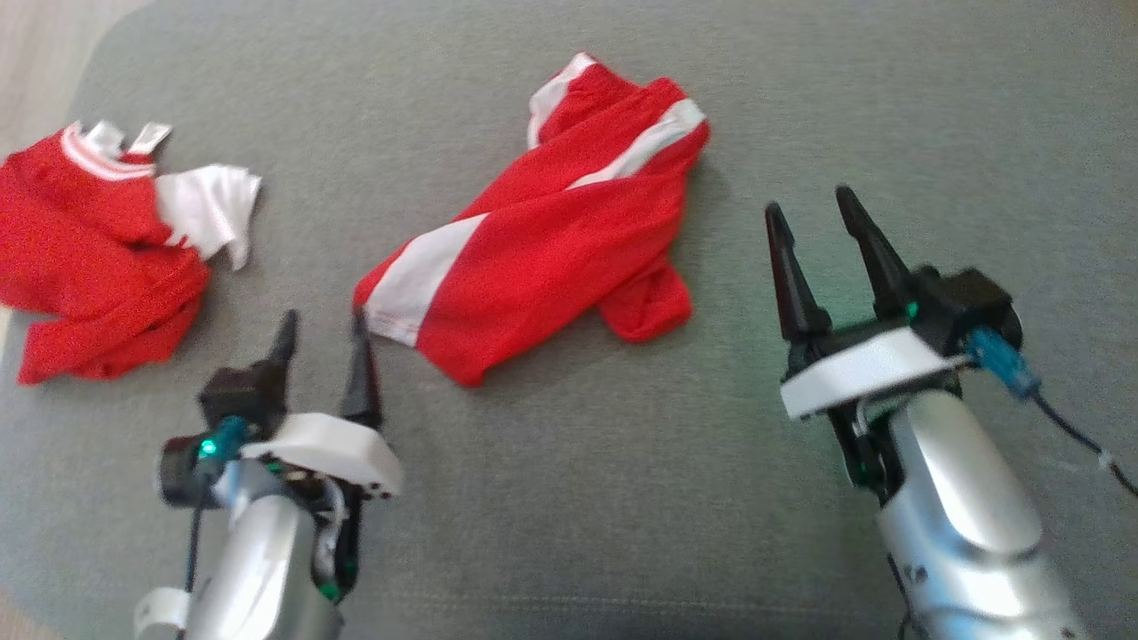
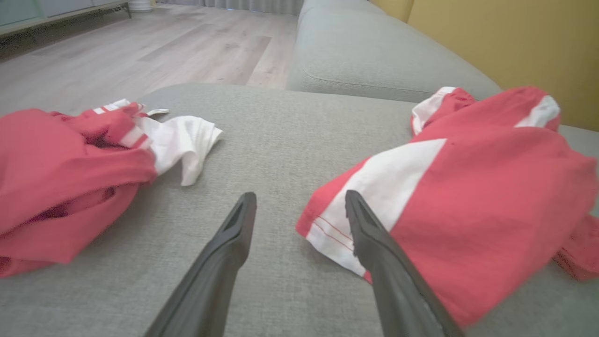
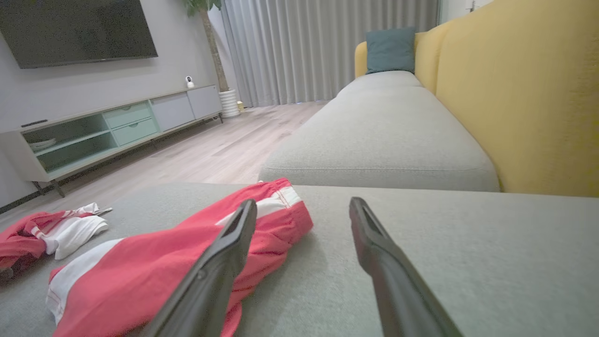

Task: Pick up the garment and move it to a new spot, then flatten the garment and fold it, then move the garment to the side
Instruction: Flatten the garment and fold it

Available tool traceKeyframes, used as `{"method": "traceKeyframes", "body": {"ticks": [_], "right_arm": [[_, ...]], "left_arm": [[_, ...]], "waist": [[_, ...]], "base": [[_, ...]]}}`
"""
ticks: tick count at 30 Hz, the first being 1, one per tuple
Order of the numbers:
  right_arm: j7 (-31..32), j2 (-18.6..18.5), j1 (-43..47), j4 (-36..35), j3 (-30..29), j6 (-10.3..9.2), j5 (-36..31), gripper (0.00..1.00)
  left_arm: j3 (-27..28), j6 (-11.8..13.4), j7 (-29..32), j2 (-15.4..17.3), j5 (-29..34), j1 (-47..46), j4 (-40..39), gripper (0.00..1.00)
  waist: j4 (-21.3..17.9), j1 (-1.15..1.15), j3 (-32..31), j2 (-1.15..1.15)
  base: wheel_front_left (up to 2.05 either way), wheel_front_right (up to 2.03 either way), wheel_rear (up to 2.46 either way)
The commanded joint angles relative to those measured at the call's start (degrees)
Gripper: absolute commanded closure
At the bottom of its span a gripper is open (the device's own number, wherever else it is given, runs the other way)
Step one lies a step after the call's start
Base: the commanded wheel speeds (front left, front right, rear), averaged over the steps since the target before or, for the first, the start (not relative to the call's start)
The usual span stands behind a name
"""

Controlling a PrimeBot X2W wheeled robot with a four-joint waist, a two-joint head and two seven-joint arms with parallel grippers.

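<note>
Shorts (image 1: pixel 542 258): red with a broad white side stripe, lying loosely flattened mid-cushion, long axis from 7 to 1 o'clock in head view; waistband end bunched at 1 o'clock, white-edged leg hem at 7 o'clock, one leg sticking out at 5 o'clock, some wrinkles

Left gripper (image 1: pixel 324 316) at 7 o'clock of head view: fingers spread, nothing between them, its right fingertip just beside the hem corner of the shorts; cannot tell if it touches. In the left wrist view the left gripper (image 2: pixel 299 195) points over bare cushion, with the shorts (image 2: pixel 468 187) at 3 o'clock

Right gripper (image 1: pixel 810 200) at 3 o'clock of the shorts: fingers spread, empty, apart from the cloth. In the right wrist view the right gripper (image 3: pixel 303 202) has the shorts (image 3: pixel 154 267) at 8 o'clock

Shirt (image 1: pixel 89 249): red with a white sleeve and striped collar, crumpled at 9 o'clock, well apart from the shorts

Surface: grey woven sofa cushion (image 1: pixel 622 489), soft, faint creases. Yellow backrest (image 3: pixel 514 93) at 3 o'clock in the right wrist view, teal pillow (image 3: pixel 390 49) at the far end

Room: pale wood floor (image 2: pixel 140 51), grey curtain (image 3: pixel 327 47) at 12 o'clock, wall TV (image 3: pixel 75 28) at 10 o'clock over a low cabinet (image 3: pixel 93 135)
</note>
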Motion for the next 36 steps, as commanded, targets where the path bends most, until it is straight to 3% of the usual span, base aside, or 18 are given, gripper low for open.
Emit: {"method": "traceKeyframes", "body": {"ticks": [1,14,28,29,30,31,32,36], "right_arm": [[-0.54,0.35,-3.88,-0.38,1.73,-0.05,0.55,0.0],[-0.54,-3.43,-18.54,15.49,3.08,-0.05,1.65,0.0],[-0.54,-7.47,-27.02,30.31,6.33,-0.05,4.2,0.0],[-0.54,-7.36,-27.27,30.94,7.43,-0.05,4.86,0.04],[-0.54,-7.33,-27.48,31.24,8.34,-0.05,5.66,0.23],[-0.54,-7.44,-27.66,31.32,9.07,-0.05,6.32,0.69],[-0.54,-7.59,-27.79,31.08,9.49,-0.05,7.0,1.0],[-0.54,-8.36,-27.32,29.09,8.92,-0.05,9.34,1.0]], "left_arm": [[-0.12,-0.32,-0.34,0.65,-0.95,-1.1,-2.33,0.0],[-9.04,1.25,-0.34,0.64,-5.27,-1.42,-5.44,0.0],[-10.95,1.9,-0.34,0.63,-6.84,-2.8,-6.16,0.0],[-10.91,1.95,-0.34,0.63,-6.87,-2.83,-6.16,0.0],[-10.82,1.99,-0.34,0.63,-6.83,-2.85,-6.15,0.0],[-10.65,2.04,-0.34,0.63,-6.76,-2.83,-6.16,0.0],[-10.4,2.09,-0.34,0.63,-6.67,-2.8,-6.17,0.0],[-9.52,2.13,-0.34,0.63,-6.37,-2.73,-5.98,0.0]], "waist": [[2.58,0.0,1.22,0.0],[12.21,0.0,4.28,0.0],[15.44,0.0,7.46,0.0],[15.48,0.0,7.56,0.0],[15.45,0.0,7.62,0.0],[15.32,0.0,7.68,0.0],[15.1,0.0,7.72,0.0],[13.59,0.0,7.31,0.0]], "base": [[0.0,0.0,0.0],[0.0,0.0,0.0],[0.0,0.0,0.0],[0.0,0.0,0.0],[0.0,0.0,0.0],[0.0,0.0,0.0],[0.0,0.0,0.0],[0.0,0.0,0.0]]}}
